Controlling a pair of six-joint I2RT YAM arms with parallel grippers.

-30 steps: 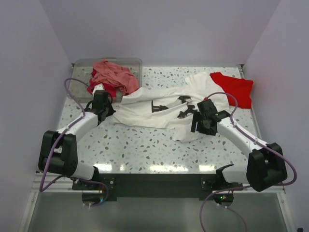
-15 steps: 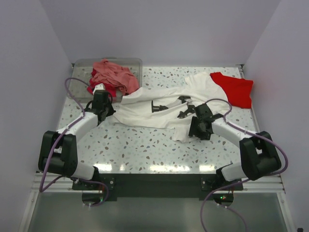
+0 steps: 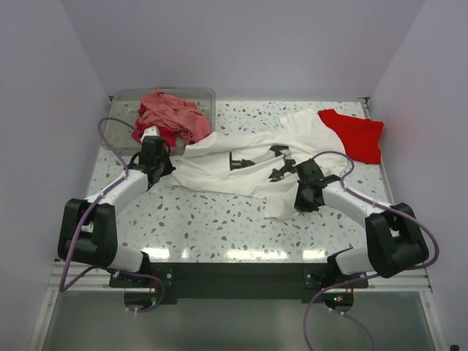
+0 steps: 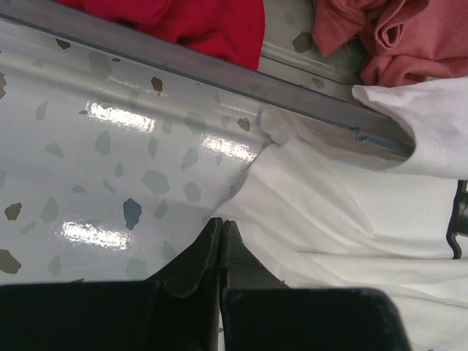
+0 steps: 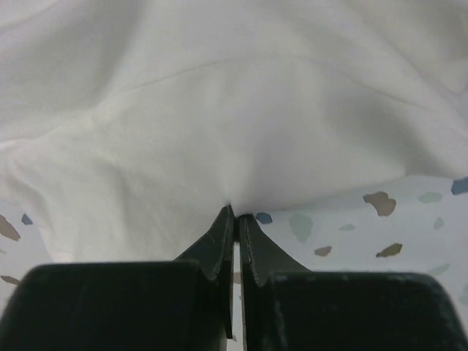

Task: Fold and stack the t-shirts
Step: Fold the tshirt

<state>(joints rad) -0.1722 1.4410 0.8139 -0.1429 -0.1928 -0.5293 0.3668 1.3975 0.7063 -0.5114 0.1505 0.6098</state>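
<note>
White t-shirt [image 5: 234, 110] hem seemingly hidden inside right tool [image 5: 235, 213].

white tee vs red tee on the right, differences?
The white t-shirt sprawls mid-table; the red t-shirt sits at the far right edge. The white t-shirt has a black print; the red t-shirt looks plain. The left gripper and right gripper pinch the white t-shirt; the red t-shirt is untouched. Both lie on the table.

top view high over near edge, down at table [image 3: 205, 219]; wrist views close along fingers [image 4: 194, 263]; all share white t-shirt [image 3: 219, 172].
</note>
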